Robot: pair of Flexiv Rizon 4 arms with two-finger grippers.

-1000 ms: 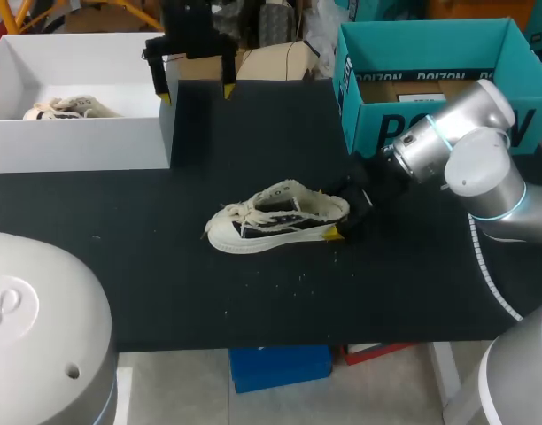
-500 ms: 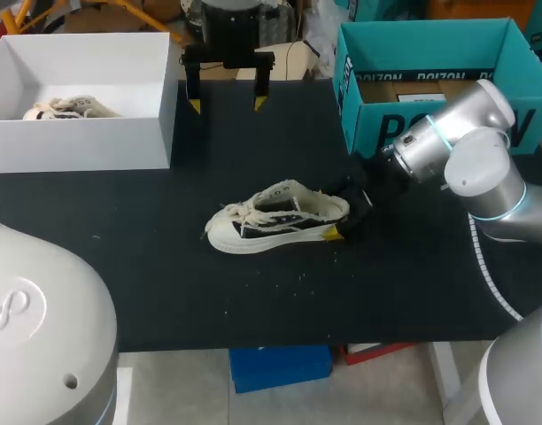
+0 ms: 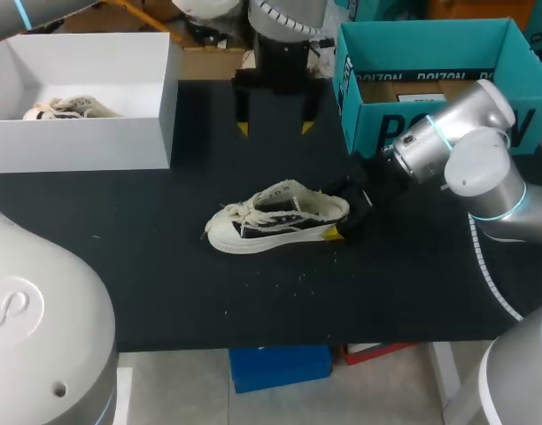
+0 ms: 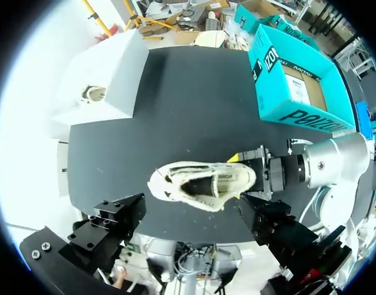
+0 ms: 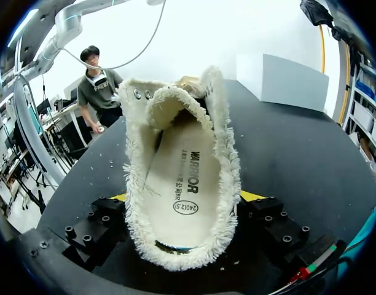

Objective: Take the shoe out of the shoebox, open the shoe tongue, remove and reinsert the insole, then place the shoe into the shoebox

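Right wrist view: the right gripper (image 5: 185,206) is clamped on the heel of the cream, fray-edged canvas shoe (image 5: 182,153), one finger on each side. The shoe rests mid-table on the black tabletop (image 3: 165,283), toe toward the open white cardboard shoebox (image 3: 85,146). The left gripper (image 3: 274,128) hangs beyond the shoe, fingers apart, beside a teal cardboard box (image 3: 421,35).

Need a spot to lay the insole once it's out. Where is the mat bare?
Widest bare mat: the strip between the shoe and the table's near edge. Also free: the patch between the white box and the shoe's toe. Crowded: behind the shoe, where the left gripper hangs open beside the teal box, and at the heel, held by the right gripper.
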